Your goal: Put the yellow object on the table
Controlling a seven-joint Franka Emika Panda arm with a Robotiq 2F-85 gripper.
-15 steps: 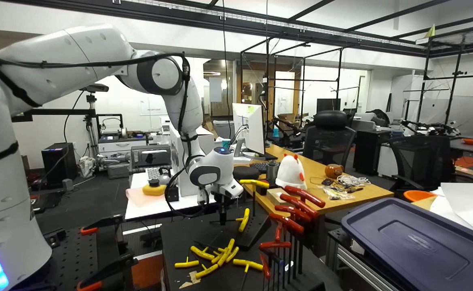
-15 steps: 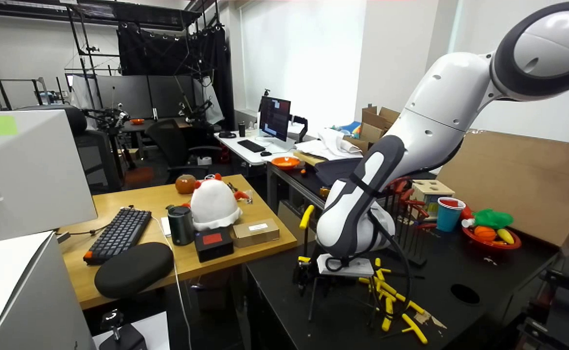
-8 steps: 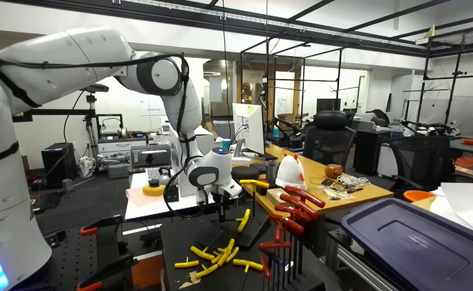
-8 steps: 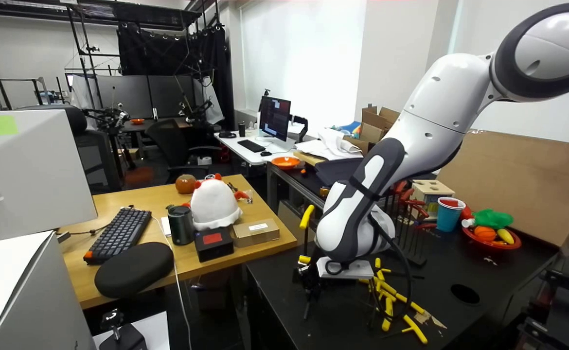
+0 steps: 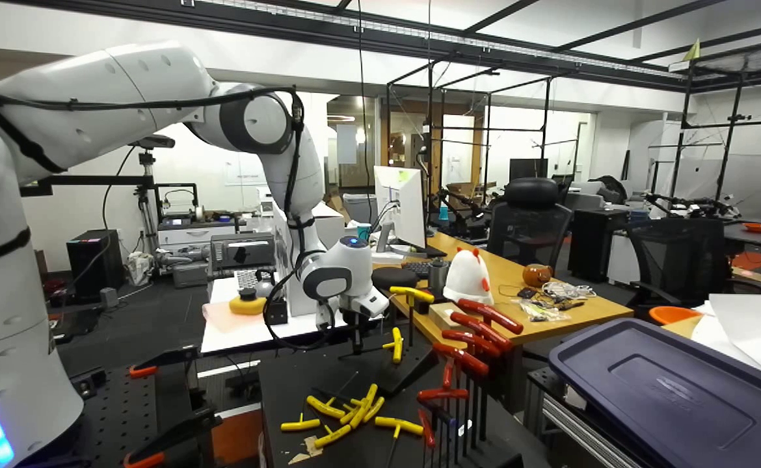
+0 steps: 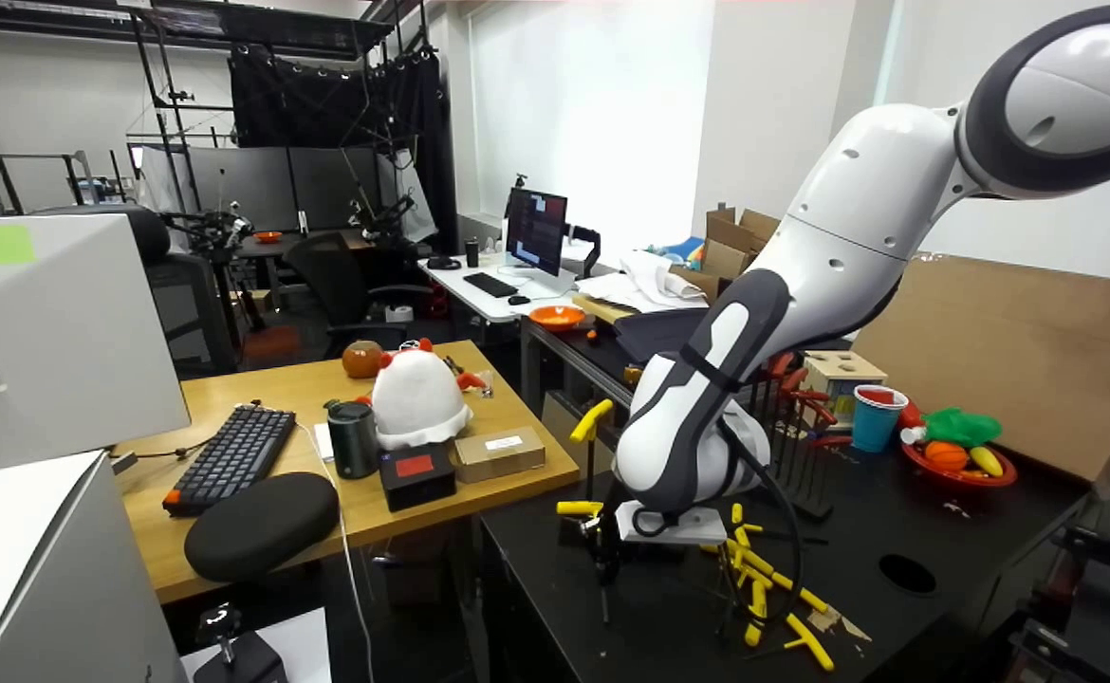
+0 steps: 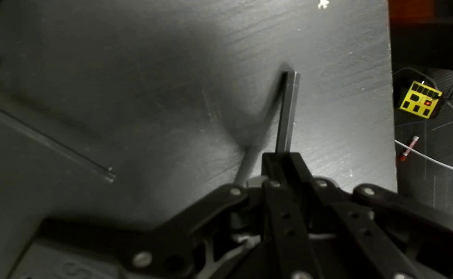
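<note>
I have the gripper [image 7: 283,157] clamped on the dark shaft [image 7: 288,112] of one yellow-handled key [image 5: 397,345], its handle jutting out just beside the gripper in both exterior views, and in the wrist view the shaft runs on past the gripper over the bench [image 7: 164,77]; can't tell whether its tip touches. Loose pile of yellow keys [image 5: 360,412], crossed at odd angles, lies on the bench near the gripper, on the camera's side of it in an exterior view. There, right of the gripper: another yellow handle [image 5: 412,294] on a standing shaft, red-handled tools [image 5: 481,330] farther off.
</note>
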